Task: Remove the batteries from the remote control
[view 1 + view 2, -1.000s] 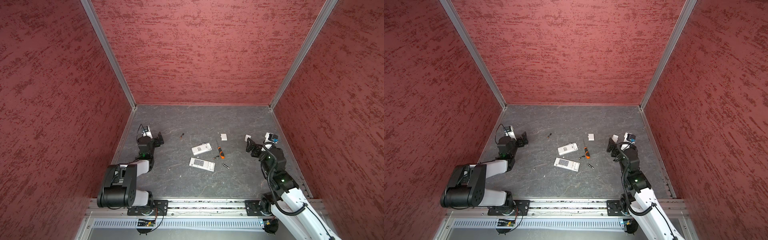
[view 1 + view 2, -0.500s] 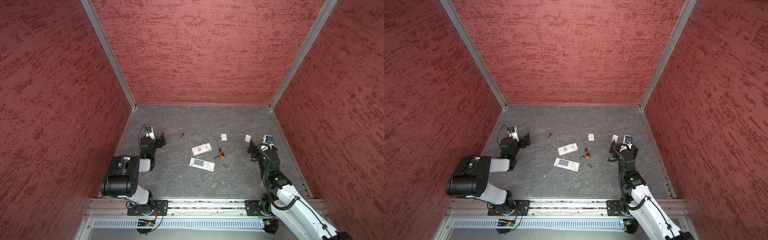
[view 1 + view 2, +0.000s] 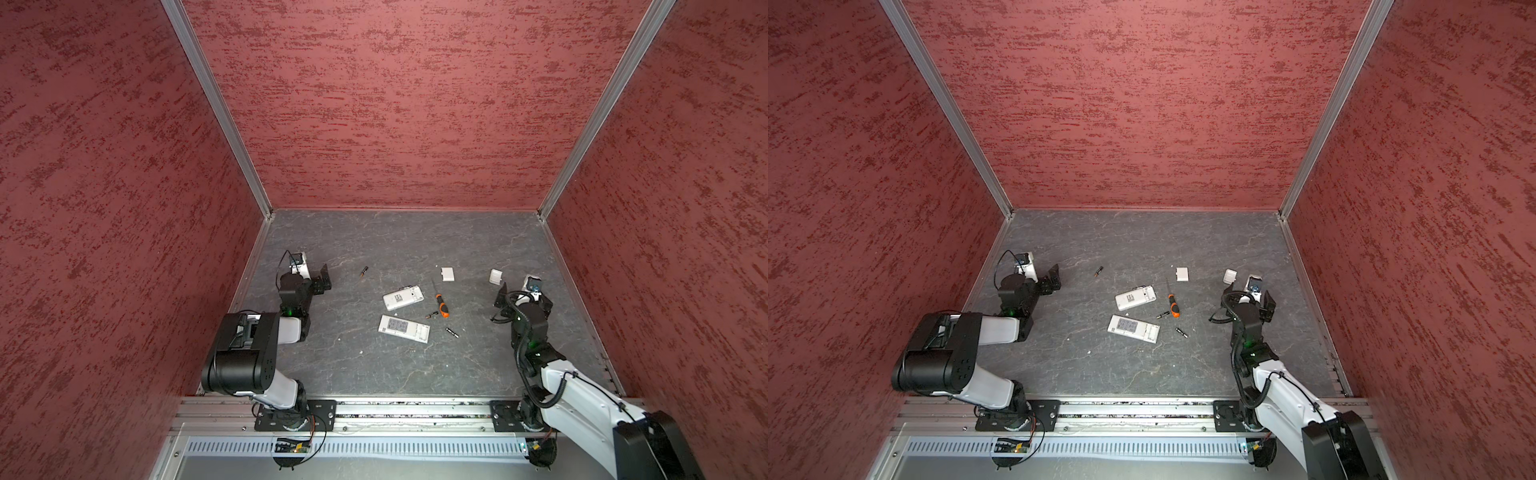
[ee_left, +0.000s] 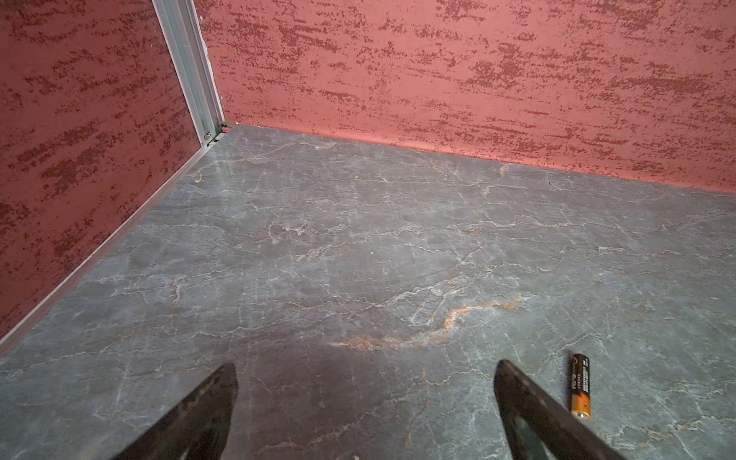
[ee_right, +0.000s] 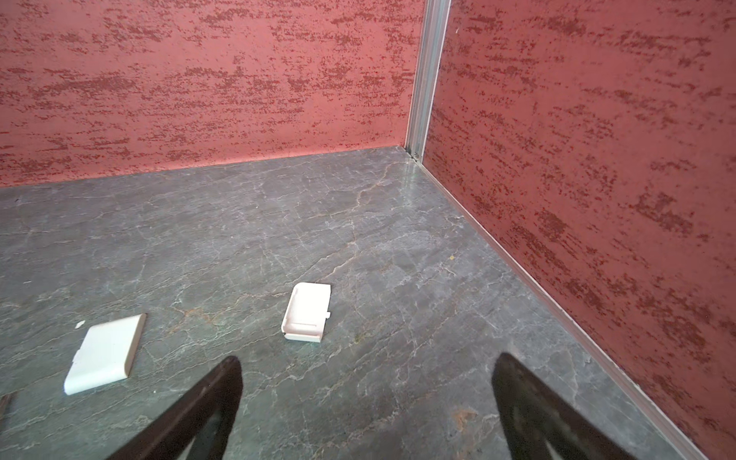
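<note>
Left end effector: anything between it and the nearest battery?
Nothing: only bare floor lies between the left end effector and that battery, in both top views and the left wrist view.

Obstacles cluster at the screwdriver (image 3: 441,305): a far remote (image 3: 403,297) and a near remote (image 3: 404,328) just left of it, one battery (image 3: 432,315) just beside its handle, a second battery (image 3: 452,332) near it toward the rail (image 3: 415,409). Behind it lie a white cover (image 3: 447,274) and, further right, a second cover (image 3: 496,276). Well left of it — a lone battery (image 3: 364,272), with open floor (image 3: 349,303) between. Past the covers, bare floor to the back wall (image 3: 395,124).
</note>
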Tool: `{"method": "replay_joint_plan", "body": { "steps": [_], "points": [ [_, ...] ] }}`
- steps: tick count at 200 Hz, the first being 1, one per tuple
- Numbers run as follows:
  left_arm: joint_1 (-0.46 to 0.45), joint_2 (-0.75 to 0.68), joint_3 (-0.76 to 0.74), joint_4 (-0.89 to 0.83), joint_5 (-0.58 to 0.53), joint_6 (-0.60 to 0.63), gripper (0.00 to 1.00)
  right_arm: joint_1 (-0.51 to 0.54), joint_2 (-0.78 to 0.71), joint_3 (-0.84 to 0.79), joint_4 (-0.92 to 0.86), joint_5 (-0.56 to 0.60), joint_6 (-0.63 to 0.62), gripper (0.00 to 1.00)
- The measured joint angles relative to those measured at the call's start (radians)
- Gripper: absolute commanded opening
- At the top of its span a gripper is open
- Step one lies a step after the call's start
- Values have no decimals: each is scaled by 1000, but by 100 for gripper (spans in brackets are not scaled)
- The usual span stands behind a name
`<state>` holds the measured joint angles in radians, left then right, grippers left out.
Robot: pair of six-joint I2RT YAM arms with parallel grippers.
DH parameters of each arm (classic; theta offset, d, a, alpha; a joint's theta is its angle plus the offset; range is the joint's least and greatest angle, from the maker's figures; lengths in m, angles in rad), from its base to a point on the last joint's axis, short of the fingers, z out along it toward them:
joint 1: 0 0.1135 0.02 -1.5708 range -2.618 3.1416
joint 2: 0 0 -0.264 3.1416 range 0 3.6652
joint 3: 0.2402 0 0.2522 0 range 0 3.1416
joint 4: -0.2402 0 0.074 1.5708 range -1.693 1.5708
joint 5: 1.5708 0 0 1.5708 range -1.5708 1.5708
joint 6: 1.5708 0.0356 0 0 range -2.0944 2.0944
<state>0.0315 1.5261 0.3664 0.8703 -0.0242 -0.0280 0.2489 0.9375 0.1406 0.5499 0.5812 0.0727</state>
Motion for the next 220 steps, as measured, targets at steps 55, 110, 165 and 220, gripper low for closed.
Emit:
{"method": "replay_joint_plan", "body": {
  "steps": [55,110,165,220],
  "points": [
    [0,0,0,2,0,0,99,-52,161,-2,196,7,-7,99],
    [0,0,0,2,0,0,100,-120,301,3,383,-11,-19,99],
    [0,0,0,2,0,0,99,-174,405,51,496,-73,-21,99],
    [0,0,0,3,0,0,99,-188,535,66,599,-128,-29,99]
  ]
}}
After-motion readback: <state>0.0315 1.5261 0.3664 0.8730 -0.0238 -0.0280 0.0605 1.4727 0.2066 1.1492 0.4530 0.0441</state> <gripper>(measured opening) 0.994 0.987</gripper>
